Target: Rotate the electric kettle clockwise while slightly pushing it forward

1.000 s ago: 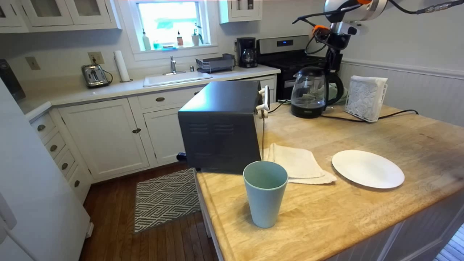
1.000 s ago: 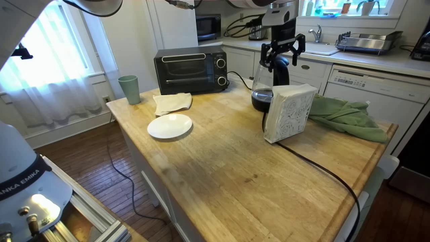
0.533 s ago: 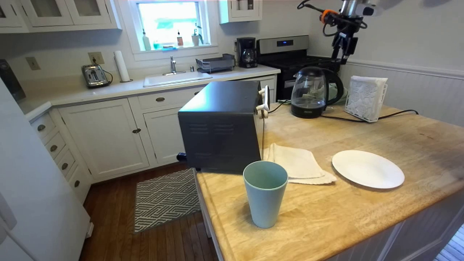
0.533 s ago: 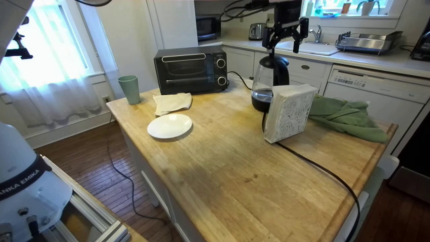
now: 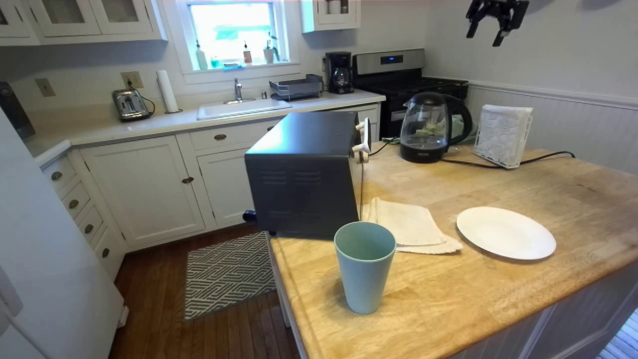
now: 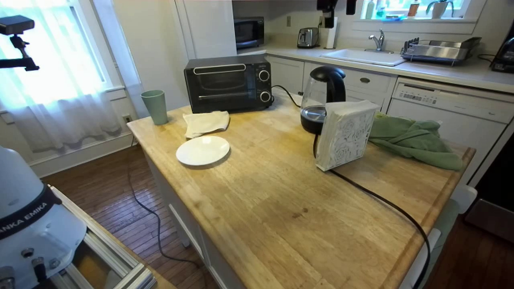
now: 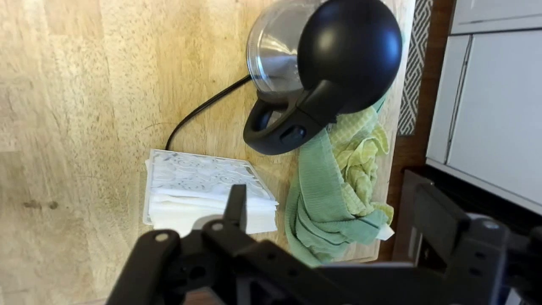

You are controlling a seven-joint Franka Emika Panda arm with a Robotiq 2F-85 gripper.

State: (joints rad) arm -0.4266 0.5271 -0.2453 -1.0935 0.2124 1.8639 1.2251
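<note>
The electric kettle, clear glass with a black lid, handle and base, stands upright on the wooden table in both exterior views (image 5: 423,128) (image 6: 315,96). Its handle points toward the napkin holder. In the wrist view the kettle (image 7: 349,55) is seen from above, its handle toward the bottom left. My gripper (image 5: 483,39) is high above the table, apart from the kettle, open and empty. In an exterior view only its fingertips (image 6: 340,18) show at the top edge. In the wrist view the gripper (image 7: 330,192) has its fingers wide apart.
A white napkin holder (image 6: 345,136) stands close to the kettle's handle side. Green cloths (image 6: 415,140) lie behind it. A black toaster oven (image 6: 229,84), teal cup (image 5: 365,269), folded cloth (image 5: 411,224) and white plate (image 5: 506,233) are on the table. A black cord (image 6: 381,196) crosses the tabletop.
My gripper has risen from around the kettle's handle to well above it, and has turned as seen in an exterior view. The kettle has not visibly moved.
</note>
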